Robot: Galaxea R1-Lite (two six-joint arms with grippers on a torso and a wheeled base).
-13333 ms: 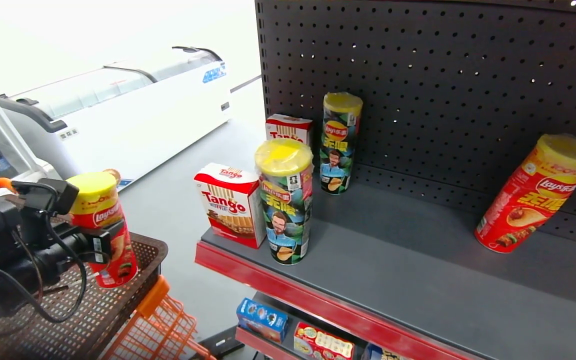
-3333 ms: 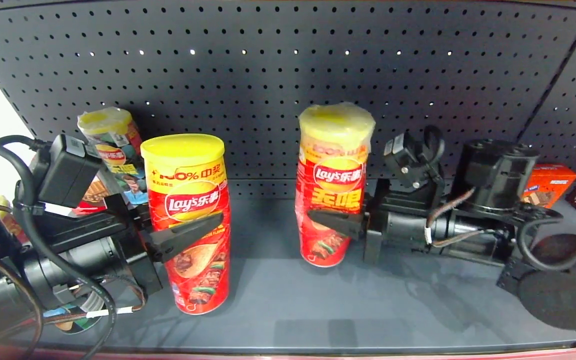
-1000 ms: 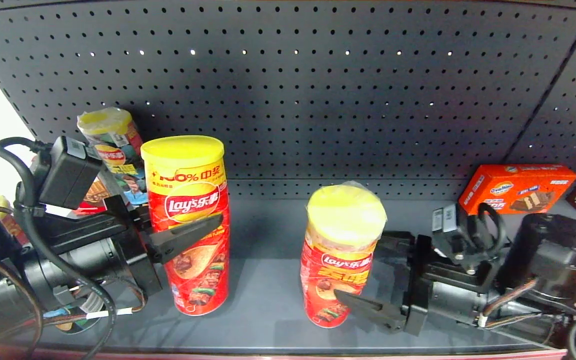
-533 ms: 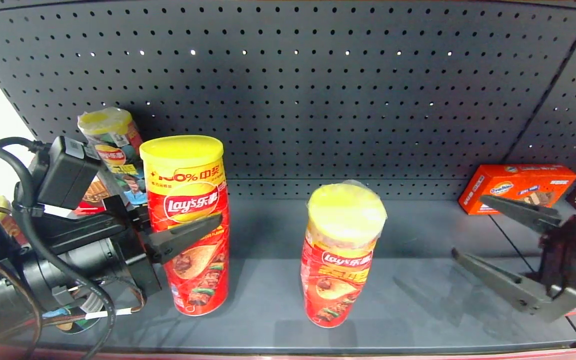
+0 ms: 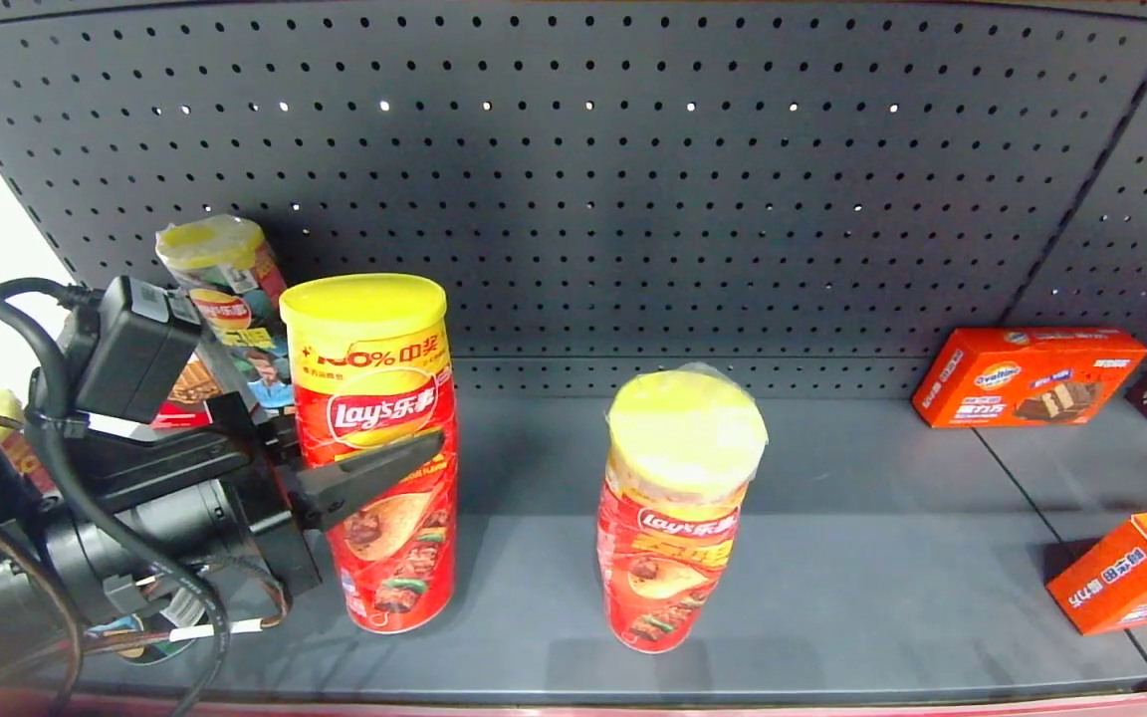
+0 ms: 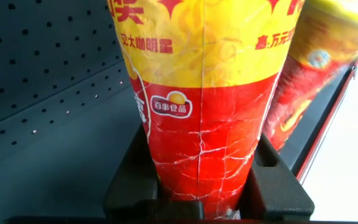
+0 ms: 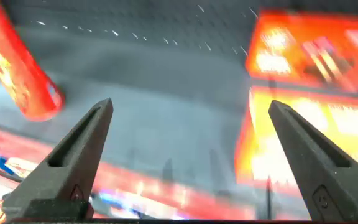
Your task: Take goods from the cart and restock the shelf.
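The grey shelf [image 5: 862,588] is running across the head view, with its red front edge cut off along the bottom. A dark pegboard panel [image 5: 633,179] is standing behind it.

The left gripper [image 5: 364,468] is reaching in from the left and clamping a tall red can [image 5: 374,398] with a yellow lid, which is hanging upright above the shelf near the front. One finger [image 5: 384,460] is lying across the can's front, while the other is hiding behind it. In the left wrist view the pads are pressing both sides of the can's wrinkled red wrapper [image 6: 201,155].

A second red can [image 5: 678,518] is standing free near the shelf's middle, well apart from the first, with clear film bunching over its lid. A third can [image 5: 220,279] with a blue-green label is leaning at the back left, its lower part hiding behind the arm.

An orange box [image 5: 1027,376] is lying against the pegboard at the right. Another orange box [image 5: 1131,568] is sitting nearer the front, cut off by the edge.

All these packs are carrying printed logos and writing.

The right gripper [image 7: 189,104] is hanging wide open and holding nothing, with blurred orange boxes beyond it.
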